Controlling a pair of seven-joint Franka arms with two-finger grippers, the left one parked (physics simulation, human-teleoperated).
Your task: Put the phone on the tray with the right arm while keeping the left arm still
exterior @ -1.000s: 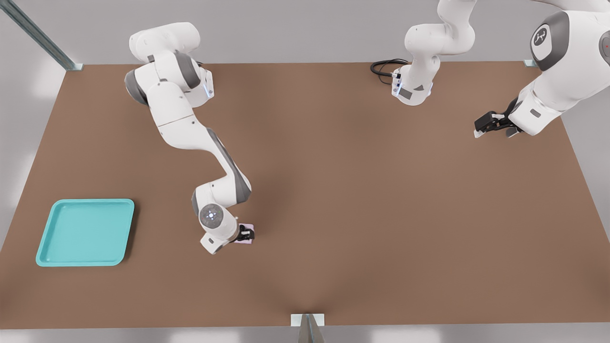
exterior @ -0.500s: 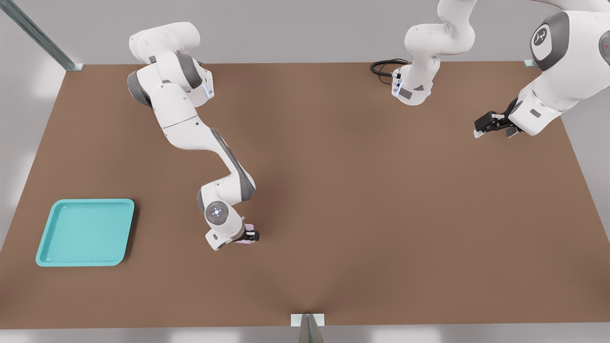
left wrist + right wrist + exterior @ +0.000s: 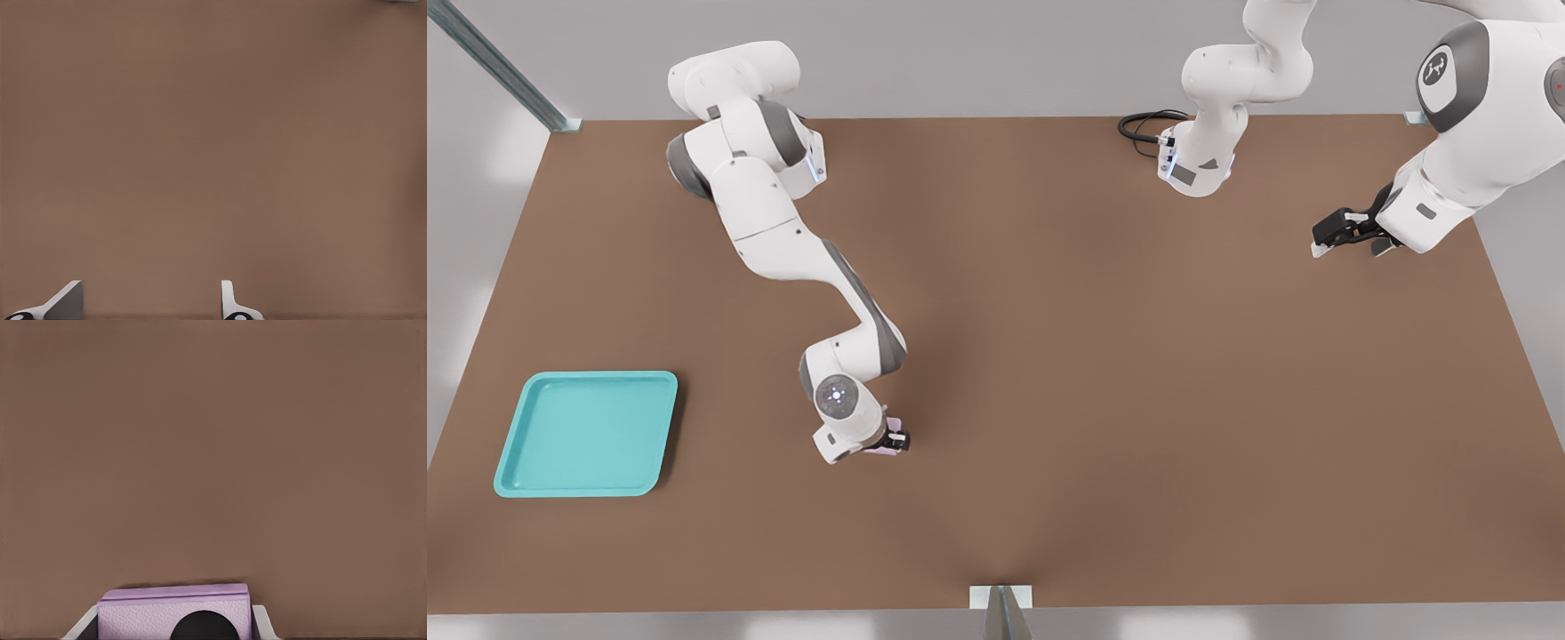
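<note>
The right arm's end effector [image 3: 891,440] pinches the pink phone [image 3: 175,613] by its two sides, low over the brown worktop [image 3: 1103,373], apparently so it can be carried. The arm [image 3: 783,240] reaches forward, elbow bent, wrist turned down, well apart from the tray [image 3: 585,433] at the front view's left.

The phone [image 3: 173,612] — a pale pink slab with a black camera circle — sits clamped between the gripper [image 3: 889,439] fingers, well right of the turquoise tray [image 3: 587,433] lying flat near the table's left edge.

White arm [image 3: 783,240], grey bands, black claw [image 3: 893,439]
</note>
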